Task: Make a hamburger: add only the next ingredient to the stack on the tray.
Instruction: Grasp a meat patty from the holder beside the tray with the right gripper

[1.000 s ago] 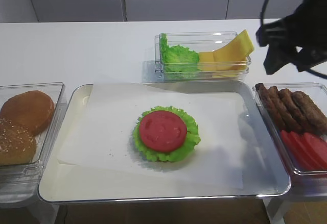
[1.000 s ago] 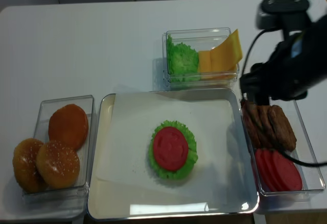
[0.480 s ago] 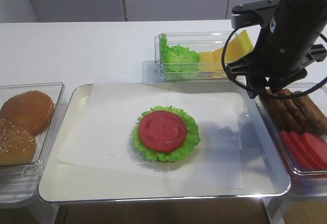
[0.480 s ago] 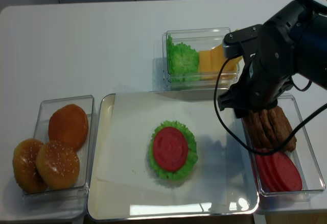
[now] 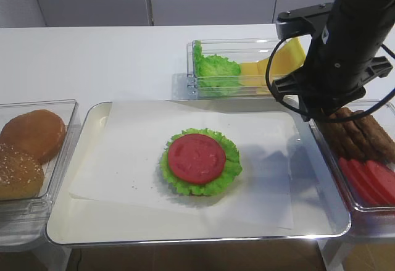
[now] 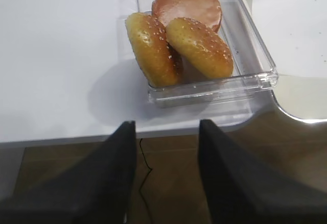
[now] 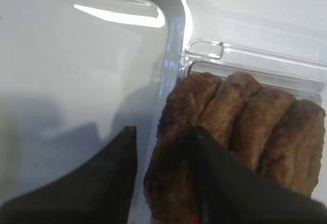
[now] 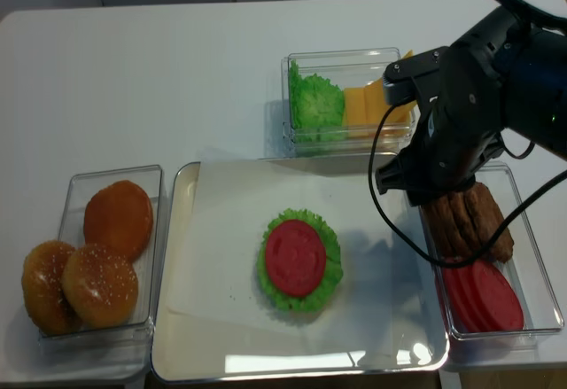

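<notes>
Setting: white surface (image 5: 92, 61) under grey cabinet fronts; on it a large rectangular shiny metal tray (image 5: 74, 237) lined with white paper, with clear plastic boxes round it
Stack: low round pile with a frilly green lettuce rim and a red tomato slice on top (image 5: 199, 160), near the middle of the tray, nothing brown on it yet
Next ingredient: round flat dark-brown meat patty (image 7: 179, 152), the leftmost of a row standing on edge in the clear box (image 7: 245, 55) just right of the tray
Right hand: black hand (image 7: 163, 178) is down at the box with one finger either side of that patty's edge; you cannot tell whether the fingers already press it
Left hand: black hand (image 6: 166, 168) hangs off the surface's edge near the bun box, fingers apart, holding nothing
Handling: expect it light, fairly stiff, rough enough not to slip; its neighbours lean on it and may drag along
Hold: pinch across the thin faces near the top rim
Axis: faces are near upright, disc lying along the row's tilt; you will likely need to lay it flat over the tomato
</notes>
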`<state>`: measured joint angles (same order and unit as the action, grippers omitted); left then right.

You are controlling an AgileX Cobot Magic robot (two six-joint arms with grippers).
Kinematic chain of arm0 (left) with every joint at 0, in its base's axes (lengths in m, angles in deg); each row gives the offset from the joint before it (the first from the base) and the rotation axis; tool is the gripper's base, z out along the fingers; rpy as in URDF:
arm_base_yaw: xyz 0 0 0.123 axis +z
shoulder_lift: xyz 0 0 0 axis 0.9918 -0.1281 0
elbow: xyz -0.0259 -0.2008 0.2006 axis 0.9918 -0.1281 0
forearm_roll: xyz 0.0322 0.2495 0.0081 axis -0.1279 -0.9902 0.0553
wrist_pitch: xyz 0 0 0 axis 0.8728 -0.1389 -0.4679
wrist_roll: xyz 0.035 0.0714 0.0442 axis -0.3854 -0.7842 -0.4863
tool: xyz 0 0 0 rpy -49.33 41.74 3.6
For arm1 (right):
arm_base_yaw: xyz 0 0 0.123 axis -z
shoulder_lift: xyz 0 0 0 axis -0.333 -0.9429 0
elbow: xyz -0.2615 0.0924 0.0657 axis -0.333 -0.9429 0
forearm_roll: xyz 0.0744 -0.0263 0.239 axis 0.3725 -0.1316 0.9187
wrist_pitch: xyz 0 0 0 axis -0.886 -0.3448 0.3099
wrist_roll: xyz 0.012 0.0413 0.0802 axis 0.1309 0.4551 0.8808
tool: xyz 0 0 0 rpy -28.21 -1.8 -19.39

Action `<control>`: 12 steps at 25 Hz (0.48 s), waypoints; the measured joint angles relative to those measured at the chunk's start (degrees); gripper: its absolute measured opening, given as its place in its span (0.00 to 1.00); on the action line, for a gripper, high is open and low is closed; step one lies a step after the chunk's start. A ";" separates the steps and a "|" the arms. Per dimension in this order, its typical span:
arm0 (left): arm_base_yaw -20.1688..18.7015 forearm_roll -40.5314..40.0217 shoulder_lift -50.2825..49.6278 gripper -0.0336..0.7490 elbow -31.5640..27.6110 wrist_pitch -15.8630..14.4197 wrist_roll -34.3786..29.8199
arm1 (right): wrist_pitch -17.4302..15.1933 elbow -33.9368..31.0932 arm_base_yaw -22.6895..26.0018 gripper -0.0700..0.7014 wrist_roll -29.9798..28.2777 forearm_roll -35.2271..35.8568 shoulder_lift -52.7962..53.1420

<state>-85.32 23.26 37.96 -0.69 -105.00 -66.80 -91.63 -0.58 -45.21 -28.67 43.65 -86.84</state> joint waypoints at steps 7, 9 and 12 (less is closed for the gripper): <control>0.00 0.00 0.00 0.43 0.00 0.00 0.00 | -0.45 0.00 -0.16 0.26 0.82 -0.13 -0.14; 0.00 0.00 0.00 0.43 0.00 0.00 0.00 | -0.57 0.00 -0.27 0.26 1.21 -0.13 -0.14; 0.00 0.00 0.00 0.43 0.00 0.00 0.00 | -0.57 0.00 -0.27 0.26 1.65 -0.13 -0.14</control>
<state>-85.32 23.26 37.96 -0.69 -105.00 -66.80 -92.20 -0.58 -45.48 -27.02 43.51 -86.98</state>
